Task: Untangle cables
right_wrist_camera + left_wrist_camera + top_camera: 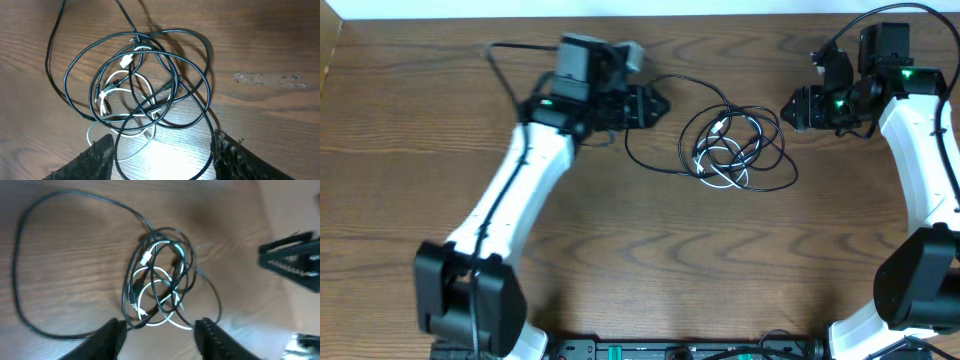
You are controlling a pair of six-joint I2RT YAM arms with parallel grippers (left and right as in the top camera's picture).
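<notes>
Tangled cables (735, 148) on a brown wood-grain desk (620, 250).
The left end effector (160, 329) and right end effector (162, 142) stood apart, empty.

We read this as a robotics lab: a white-and-black left arm (520, 190) and right arm (920, 150) stand mounted at a wood-grain bench (620, 260), an electronics strip (670, 350) with green connectors lines its near edge, and tangled cables (735, 150) lie between the arms.

Furniture: wooden table (720, 260), dark brown, wavy grain, filling nearly the whole overhead view.
Far edge: pale strip (620, 8) beyond the tabletop.
Light: bright glare (165, 150) on the wood, right wrist view.
Surface: faint whitish scuff (265, 78) across the grain.
</notes>
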